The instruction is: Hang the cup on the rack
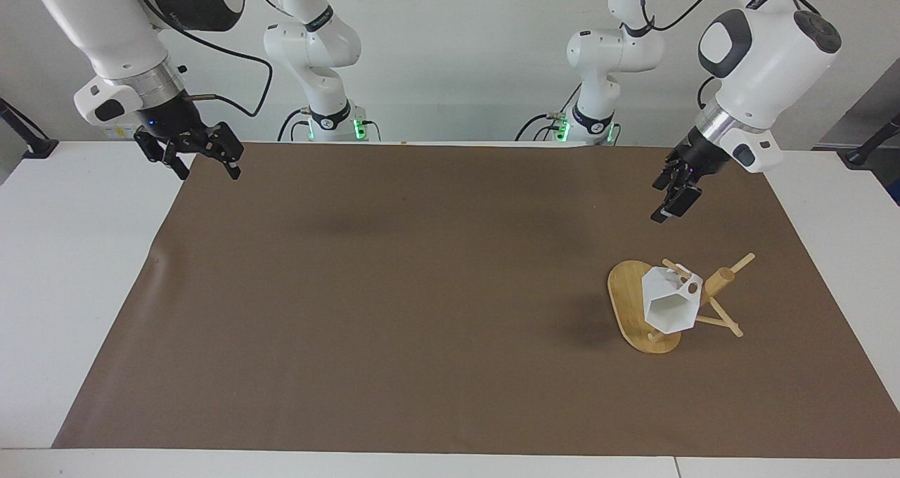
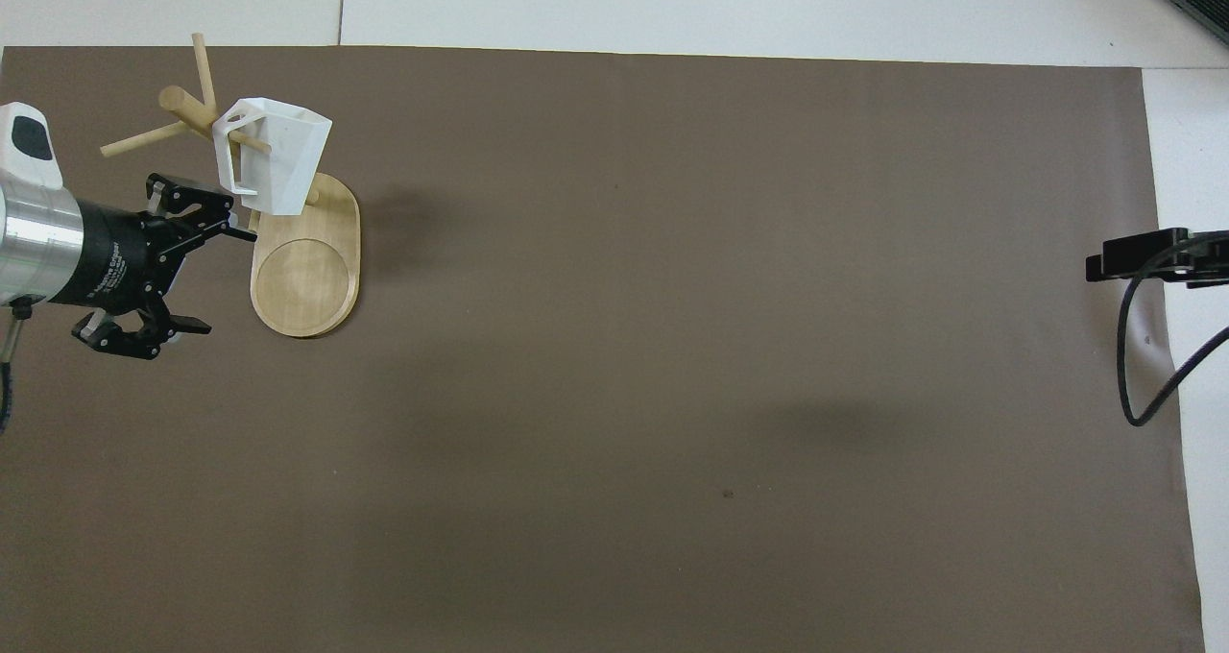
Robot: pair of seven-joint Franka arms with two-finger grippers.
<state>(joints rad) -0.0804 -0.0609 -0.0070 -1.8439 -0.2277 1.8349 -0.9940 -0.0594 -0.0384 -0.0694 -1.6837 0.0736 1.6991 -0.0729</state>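
Observation:
The white faceted cup [image 1: 670,302] [image 2: 277,158] hangs by its handle on a thin peg of the bamboo rack [image 1: 628,308] [image 2: 307,278], at the left arm's end of the table. Nothing grips the cup. My left gripper [image 1: 669,206] [image 2: 219,281] is up in the air over the brown mat beside the rack's oval base, open and empty, apart from the cup. Over the mat's edge at the right arm's end, my right gripper [image 1: 209,171] [image 2: 1096,267] waits, open and empty.
A brown mat [image 1: 422,288] covers most of the white table [image 1: 77,253]. The rack's pegs [image 1: 742,261] stick out sideways from its post. A black cable [image 2: 1138,365] hangs from the right arm.

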